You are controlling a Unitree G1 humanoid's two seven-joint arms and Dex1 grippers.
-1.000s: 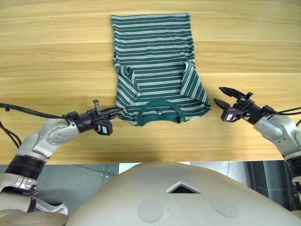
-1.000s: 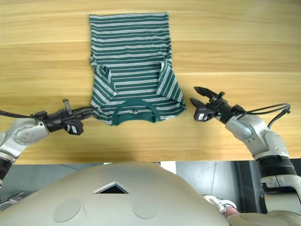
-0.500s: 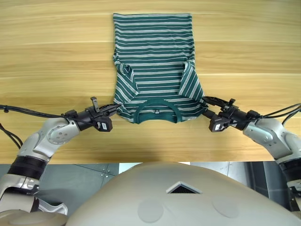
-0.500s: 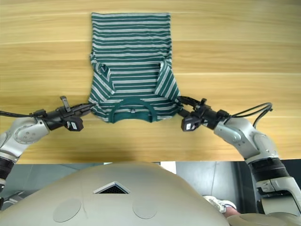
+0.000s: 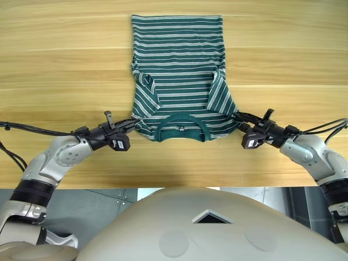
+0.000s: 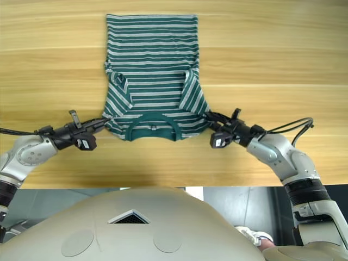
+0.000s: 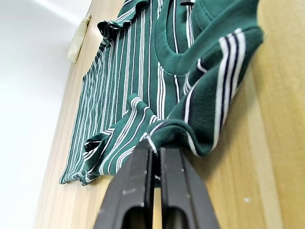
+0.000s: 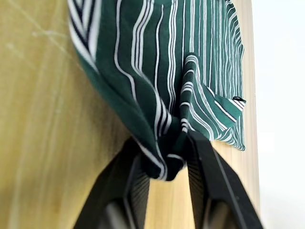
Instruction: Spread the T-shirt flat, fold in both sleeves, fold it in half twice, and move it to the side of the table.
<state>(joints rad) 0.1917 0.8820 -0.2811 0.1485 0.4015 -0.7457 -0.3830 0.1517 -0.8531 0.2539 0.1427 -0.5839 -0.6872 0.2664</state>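
A: Item: T-shirt (image 5: 176, 70), upper centre of the frame, on the table (image 5: 54, 65); sleeves in, collar at its lower edge.

B: Left gripper (image 5: 134, 125) and right gripper (image 5: 239, 116), each pinched tight on a shoulder corner. We judge that this readies the first half-fold.

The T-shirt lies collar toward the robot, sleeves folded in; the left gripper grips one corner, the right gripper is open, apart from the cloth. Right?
No. The right wrist view shows the right gripper shut on the other near corner of the T-shirt, not open and apart. The rest holds, left gripper included.
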